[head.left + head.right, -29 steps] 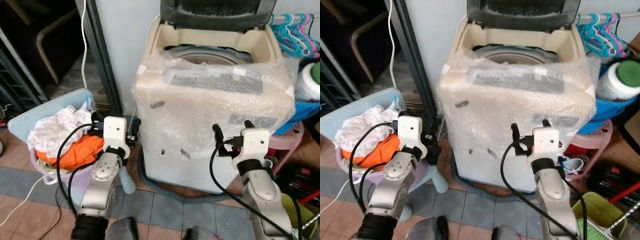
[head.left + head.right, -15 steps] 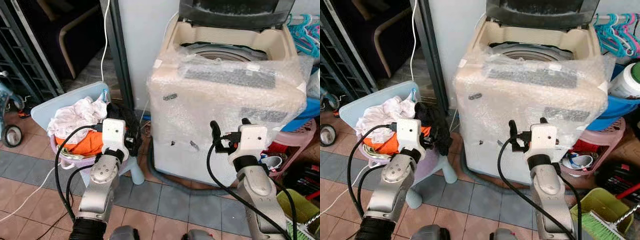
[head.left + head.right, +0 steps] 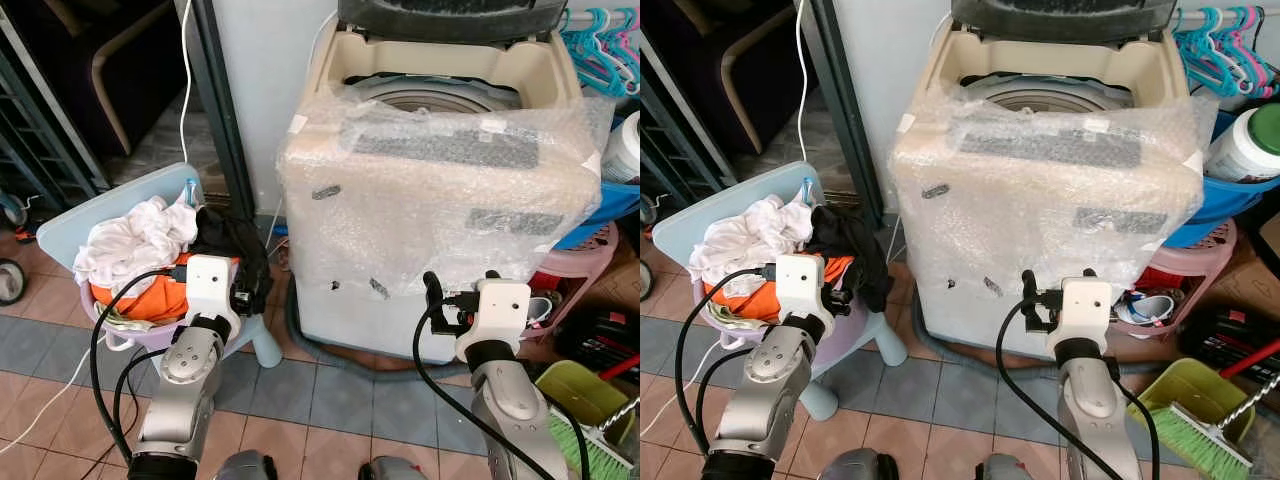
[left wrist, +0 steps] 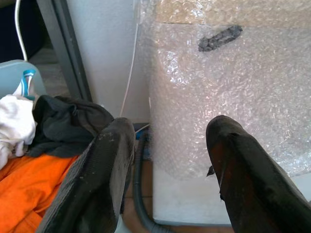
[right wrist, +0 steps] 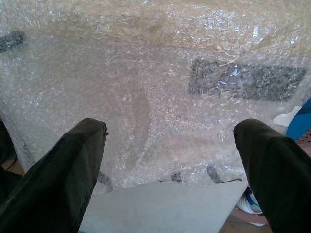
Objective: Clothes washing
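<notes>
Clothes: a heap of laundry (image 3: 150, 255) lies in a lilac basket (image 3: 125, 335) on a light blue plastic chair, to the left of the washing machine (image 3: 440, 190) and just beside the left gripper.
Heap: a white garment (image 3: 135, 240) on top, an orange garment (image 3: 160, 295) under it, a black garment (image 3: 225, 240) draped over the basket's right rim.
Handling: likely soft, limp and light; cloth will sag and trail when lifted, and pieces may drag each other out.
Where to hold: a bunched fold near the top of the heap looks best, pinched deep so it does not slip; the black piece is nearest the machine.
Washing machine: top loader wrapped in bubble wrap (image 3: 1040, 190), lid up, drum (image 3: 430, 100) open; what is inside cannot be made out.
Left gripper (image 4: 167, 160): fingers spread apart, nothing between them, pointing past the basket's edge toward the machine's lower corner.
Right gripper (image 5: 170, 160): fingers wide apart and empty, facing the wrapped front of the machine, apart from it.
Blue tub (image 3: 605, 205): right of the machine, with a white jar (image 3: 1245, 140) resting in it.
Pink basket (image 3: 1185, 285): below the tub, holding small items too unclear to name.
Stage: by my judgement, no garment is picked up yet.
Risk: a trailing sleeve could snag on the bubble wrap.
</notes>
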Available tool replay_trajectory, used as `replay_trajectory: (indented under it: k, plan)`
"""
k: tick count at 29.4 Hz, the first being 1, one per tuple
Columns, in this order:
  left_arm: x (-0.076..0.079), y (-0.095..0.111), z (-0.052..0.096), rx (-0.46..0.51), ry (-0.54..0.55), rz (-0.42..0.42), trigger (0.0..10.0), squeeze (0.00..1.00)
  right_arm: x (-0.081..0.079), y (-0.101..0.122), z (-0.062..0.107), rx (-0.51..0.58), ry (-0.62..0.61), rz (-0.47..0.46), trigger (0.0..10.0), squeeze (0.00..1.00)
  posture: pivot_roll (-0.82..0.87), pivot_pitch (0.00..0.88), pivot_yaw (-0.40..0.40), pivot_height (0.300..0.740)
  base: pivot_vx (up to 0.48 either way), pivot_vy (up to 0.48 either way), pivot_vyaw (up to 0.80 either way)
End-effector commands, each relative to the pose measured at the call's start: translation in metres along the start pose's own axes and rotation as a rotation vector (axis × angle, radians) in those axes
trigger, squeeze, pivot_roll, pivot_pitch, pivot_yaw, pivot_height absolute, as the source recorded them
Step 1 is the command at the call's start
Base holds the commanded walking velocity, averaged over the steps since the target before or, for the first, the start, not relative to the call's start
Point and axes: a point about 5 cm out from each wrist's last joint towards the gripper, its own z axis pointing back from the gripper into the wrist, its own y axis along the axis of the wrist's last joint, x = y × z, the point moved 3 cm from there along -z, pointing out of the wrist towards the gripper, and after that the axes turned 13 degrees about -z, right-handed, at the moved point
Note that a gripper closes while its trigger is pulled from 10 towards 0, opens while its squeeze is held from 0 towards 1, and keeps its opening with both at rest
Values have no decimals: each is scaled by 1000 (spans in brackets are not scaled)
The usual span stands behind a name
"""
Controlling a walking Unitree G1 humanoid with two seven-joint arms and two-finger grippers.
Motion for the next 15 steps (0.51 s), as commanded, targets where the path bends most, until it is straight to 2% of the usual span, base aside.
replay_trajectory:
  k: [1,5,11,15]
  plan:
    - [-1,7,0,25,-10,-15,10000,0,3,2,-1,-1,-15,8,10000,0,-118,28,60,740,0,0,-800]
    - [0,6,0,23,-14,-3,10000,0,5,2,-2,-3,-17,10,10000,0,-116,34,55,740,0,0,-800]
    - [-1,6,0,16,-10,4,10000,0,5,3,-5,-8,-13,8,10000,0,-115,40,54,740,0,-278,-800]
    - [-1,6,0,15,-9,3,10000,0,4,3,-5,-8,-11,8,10000,0,-115,42,54,740,0,0,-800]
